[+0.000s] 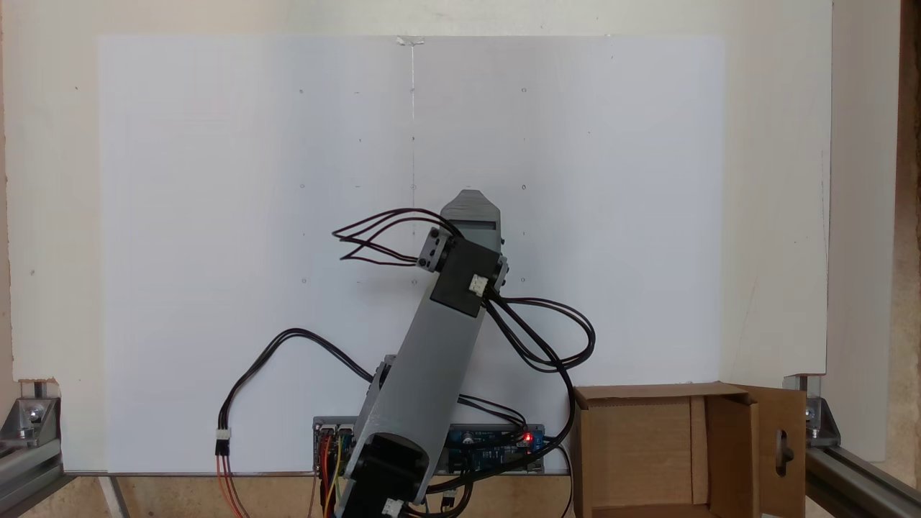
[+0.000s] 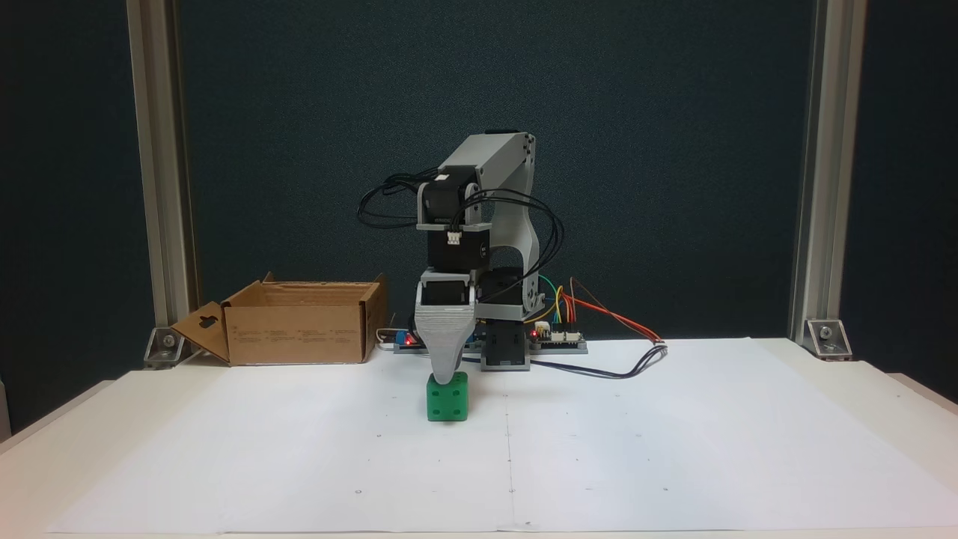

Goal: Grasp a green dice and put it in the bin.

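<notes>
- The gripper (image 2: pixel 447 376) points down, touching the green dice (image 2: pixel 447 398); I cannot tell if its jaws are together.
- The dice could slip and miss the bin (image 2: pixel 299 333) at ten o'clock.

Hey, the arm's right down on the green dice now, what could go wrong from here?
1. In a fixed view the gripper tip sits at the top of the green dice; its jaws line up, so the hold can't be confirmed and the dice might slip.
2. The bin stands off to the left of that view, so a weakly held dice may drop on the way.
3. The loose black cables could snag as the arm swings.
</notes>
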